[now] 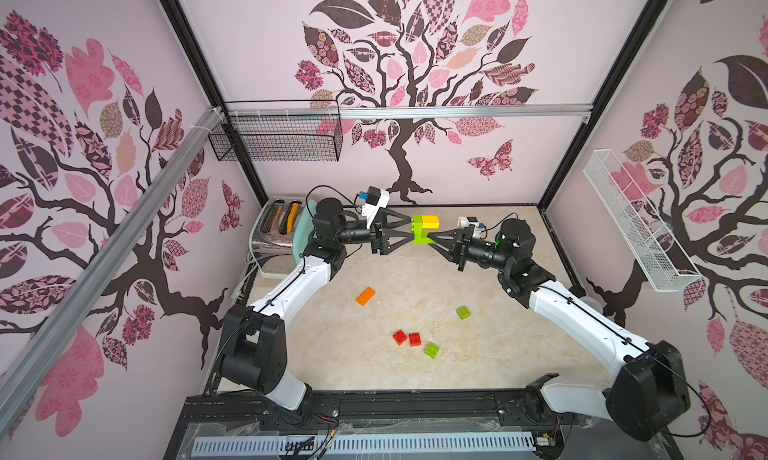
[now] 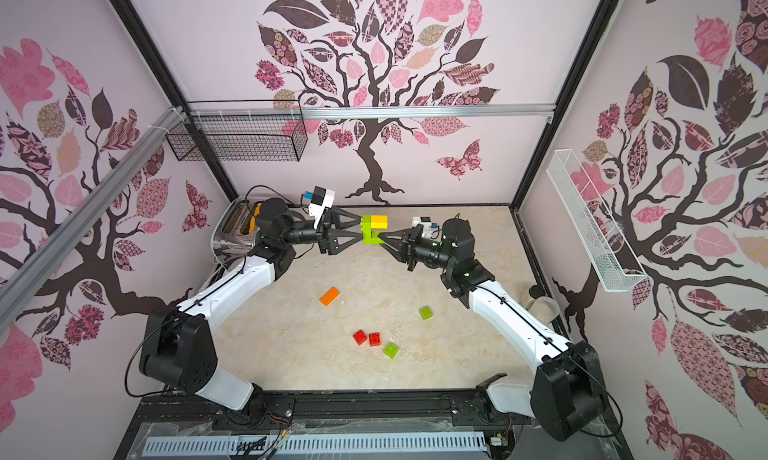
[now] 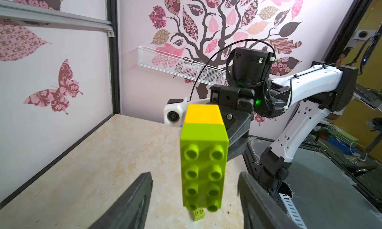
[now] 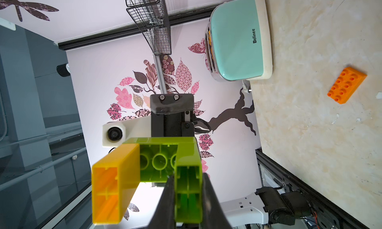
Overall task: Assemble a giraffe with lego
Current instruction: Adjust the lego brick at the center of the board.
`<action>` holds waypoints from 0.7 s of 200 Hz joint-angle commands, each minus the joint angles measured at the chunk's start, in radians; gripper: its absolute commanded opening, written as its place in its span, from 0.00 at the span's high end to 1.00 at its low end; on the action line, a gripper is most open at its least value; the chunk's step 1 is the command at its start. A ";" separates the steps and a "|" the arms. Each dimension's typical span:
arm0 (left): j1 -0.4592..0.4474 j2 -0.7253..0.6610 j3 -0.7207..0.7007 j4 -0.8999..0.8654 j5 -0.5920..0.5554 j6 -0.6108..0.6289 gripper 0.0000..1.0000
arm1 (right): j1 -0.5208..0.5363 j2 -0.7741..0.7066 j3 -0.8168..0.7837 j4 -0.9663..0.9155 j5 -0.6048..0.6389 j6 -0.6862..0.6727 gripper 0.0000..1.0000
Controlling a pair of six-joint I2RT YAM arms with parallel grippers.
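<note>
While the right gripper (image 1: 432,237) is clamped tight on the green leg (image 4: 188,188), the giraffe sub-assembly (image 1: 422,229) hangs in the air, clear of the table (image 1: 415,375), about level with the toaster (image 1: 274,229) and off to its side toward table centre. Sub-assembly so far: long lime body brick (image 3: 203,166) with the green leg and the yellow leg (image 3: 203,114) plugged into its underside, studs facing the left arm. The left gripper (image 1: 410,228) sits part-open, jaws straddling the body brick; the left wrist view shows a gap on each side, so it has hold of nothing, though in both top views the tips look close enough that I can't rule out light contact. Progress, my read: body plus two legs done, three bricks of eight. Left to do: neck and head. Loose stock all lies on the table on the robot-base side of the toaster: orange brick (image 1: 365,296) nearest it, two red bricks (image 1: 407,338) side by side farther off, one lime brick (image 1: 432,350) just beside them, another lime brick (image 1: 463,312) farthest from the toaster. Likely step in hand: handover or regrip of the body before stacking the neck.
</note>
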 commanded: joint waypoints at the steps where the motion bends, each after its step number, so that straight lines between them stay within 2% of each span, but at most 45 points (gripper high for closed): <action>1: -0.007 0.015 0.038 -0.045 0.022 0.012 0.35 | 0.008 0.028 0.005 0.046 -0.014 0.013 1.00; 19: -0.009 0.020 0.038 -0.049 0.027 0.018 0.44 | 0.012 0.021 -0.003 0.036 -0.002 0.007 1.00; 50: -0.011 0.016 0.043 -0.077 0.033 0.038 0.66 | 0.016 0.023 -0.003 0.056 -0.008 0.017 1.00; 98: -0.016 0.011 0.036 -0.096 0.038 0.052 0.83 | 0.019 0.022 -0.020 0.098 -0.007 0.038 1.00; 123: -0.014 0.010 0.046 -0.115 0.040 0.079 0.84 | 0.018 0.001 -0.047 0.111 -0.001 0.059 0.77; 140: 0.002 0.005 0.081 -0.226 0.043 0.154 0.85 | 0.008 -0.027 -0.088 0.164 -0.009 0.084 0.65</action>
